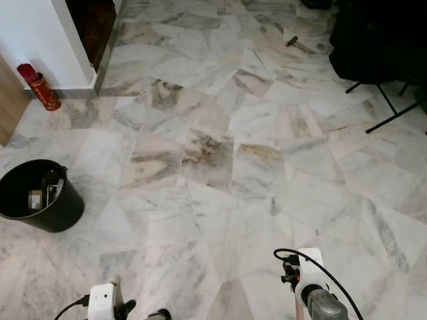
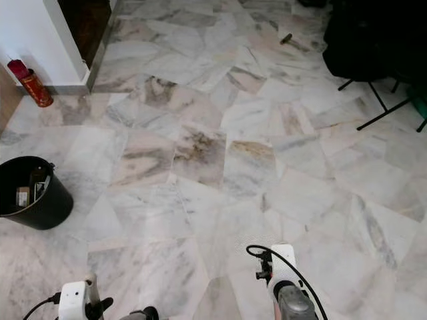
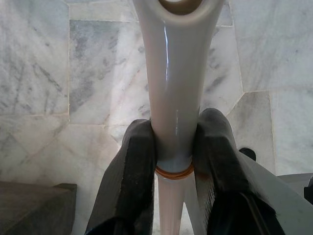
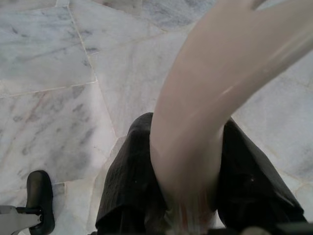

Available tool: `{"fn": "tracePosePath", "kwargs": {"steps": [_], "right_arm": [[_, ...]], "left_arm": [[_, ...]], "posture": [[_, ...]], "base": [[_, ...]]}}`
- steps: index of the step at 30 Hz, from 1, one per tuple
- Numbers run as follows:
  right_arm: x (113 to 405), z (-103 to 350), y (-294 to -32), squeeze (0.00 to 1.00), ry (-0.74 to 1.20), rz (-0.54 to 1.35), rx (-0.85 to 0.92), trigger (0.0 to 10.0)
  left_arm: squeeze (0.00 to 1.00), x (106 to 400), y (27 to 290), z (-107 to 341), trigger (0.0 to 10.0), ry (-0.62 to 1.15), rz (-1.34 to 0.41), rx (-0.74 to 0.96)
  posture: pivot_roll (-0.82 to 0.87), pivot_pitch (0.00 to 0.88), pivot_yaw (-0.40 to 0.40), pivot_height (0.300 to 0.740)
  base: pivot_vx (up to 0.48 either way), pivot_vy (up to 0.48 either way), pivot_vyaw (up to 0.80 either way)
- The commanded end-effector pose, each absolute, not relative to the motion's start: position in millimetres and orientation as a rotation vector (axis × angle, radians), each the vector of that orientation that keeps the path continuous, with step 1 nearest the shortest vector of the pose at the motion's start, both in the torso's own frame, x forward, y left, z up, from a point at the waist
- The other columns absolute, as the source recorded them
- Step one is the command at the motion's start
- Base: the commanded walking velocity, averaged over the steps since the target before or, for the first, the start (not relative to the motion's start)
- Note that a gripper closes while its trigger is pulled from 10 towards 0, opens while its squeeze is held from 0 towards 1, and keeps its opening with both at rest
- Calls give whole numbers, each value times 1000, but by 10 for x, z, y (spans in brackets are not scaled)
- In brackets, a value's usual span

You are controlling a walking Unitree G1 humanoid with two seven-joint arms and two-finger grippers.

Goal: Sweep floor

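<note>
My left gripper point(image 3: 177, 126) is shut on a glossy white handle point(image 3: 175, 73) that has an orange ring just below the fingers and a hole at its far end. My right gripper point(image 4: 188, 128) is shut on a second pale, curved handle point(image 4: 215, 83), which is blurred. What the handles lead to is out of sight. In the head views both wrists sit at the bottom edge, left arm point(image 1: 103, 303) and right arm point(image 1: 312, 280), above a grey and beige marble floor point(image 1: 213, 153).
A black bucket point(image 1: 67, 207) holding some rubbish stands at the left. A red fire extinguisher point(image 1: 39, 87) leans by the white wall corner point(image 1: 40, 40). Black furniture with thin legs point(image 1: 380, 53) fills the far right. A small dark object point(image 1: 291, 41) lies far ahead.
</note>
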State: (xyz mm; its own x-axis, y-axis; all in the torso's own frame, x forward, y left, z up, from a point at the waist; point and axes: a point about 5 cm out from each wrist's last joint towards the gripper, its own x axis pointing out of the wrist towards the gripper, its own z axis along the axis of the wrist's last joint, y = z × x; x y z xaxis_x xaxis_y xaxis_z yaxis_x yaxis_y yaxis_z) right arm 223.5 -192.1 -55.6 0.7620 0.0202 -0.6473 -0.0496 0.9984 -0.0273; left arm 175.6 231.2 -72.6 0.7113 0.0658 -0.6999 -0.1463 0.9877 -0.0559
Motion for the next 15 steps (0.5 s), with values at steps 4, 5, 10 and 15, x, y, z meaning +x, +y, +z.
{"fn": "tracePosePath", "kwargs": {"steps": [4,5,10,15], "right_arm": [[1939,-760,-1818,0,825,16,74,10000],[1943,-758,-1820,0,824,15,74,10000],[1944,-756,-1821,0,820,7,75,10000],[1943,-757,-1813,0,818,8,77,10000]], "left_arm": [[0,1597,2328,-809,10000,841,129,-115],[0,1599,2323,-809,10000,840,129,-121],[0,1589,2323,-814,10000,849,120,-113],[0,1588,2336,-811,10000,849,120,-111]], "posture": [[-149,259,10,740],[-153,262,13,740],[-161,260,18,740],[-162,257,20,740]], "base": [[288,0,0],[296,0,0],[304,0,0],[339,0,0]]}}
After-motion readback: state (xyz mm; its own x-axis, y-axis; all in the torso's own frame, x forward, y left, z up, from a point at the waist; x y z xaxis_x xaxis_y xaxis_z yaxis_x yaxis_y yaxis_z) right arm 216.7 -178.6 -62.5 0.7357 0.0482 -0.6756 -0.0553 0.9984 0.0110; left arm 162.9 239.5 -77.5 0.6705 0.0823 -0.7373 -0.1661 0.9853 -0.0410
